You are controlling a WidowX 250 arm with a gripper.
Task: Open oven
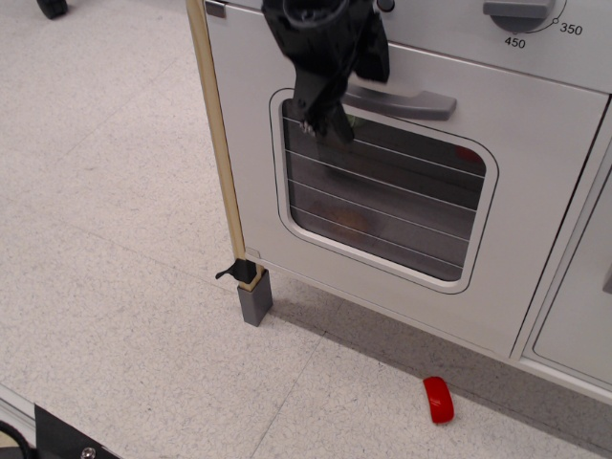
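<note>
The white toy oven [535, 191] fills the upper right, its door shut. The door has a rounded window [382, 196] with thin horizontal lines and a grey bar handle [411, 99] above it. The grey temperature dial [521, 11] is at the top edge. My black gripper [346, 94] hangs in front of the handle's left end and hides it. Its fingers are spread, one [320, 113] below the handle over the window's top left corner, the other [373, 59] above the handle. I cannot tell if they touch the handle.
A wooden post [218, 143] with a grey foot [255, 298] runs down the oven's left edge. A small red object [439, 399] lies on the floor in front of the oven. A plain white cabinet door [583, 306] adjoins at the right.
</note>
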